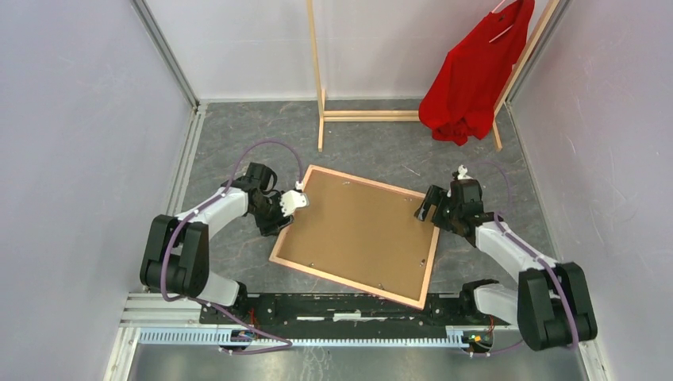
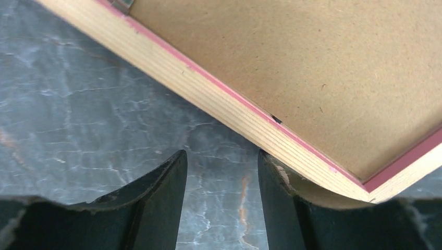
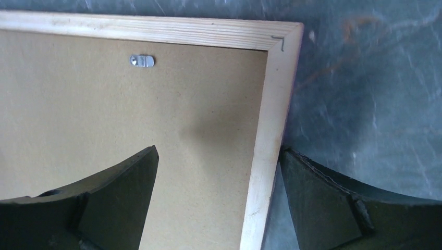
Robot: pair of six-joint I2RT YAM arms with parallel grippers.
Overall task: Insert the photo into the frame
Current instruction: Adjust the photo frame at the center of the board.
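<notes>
The frame [image 1: 357, 234] lies face down on the grey table, brown board backing up, with light wood edges and a thin pink line inside. The photo is out of view. My left gripper [image 1: 295, 202] is open at the frame's left edge near the front corner. In the left wrist view the left gripper [image 2: 221, 174] is empty, and its right finger [image 2: 281, 208] touches the frame's wood edge [image 2: 229, 109]. My right gripper [image 1: 424, 208] is open over the frame's right edge. In the right wrist view the right gripper [image 3: 219, 161] straddles the wood edge [image 3: 266, 156], one finger over the backing.
A tall bare-wood clothes rack [image 1: 320, 79] stands at the back with a red garment [image 1: 472, 75] hanging on it. Pale walls enclose the table on three sides. A small metal tab [image 3: 142, 61] is on the frame's backing.
</notes>
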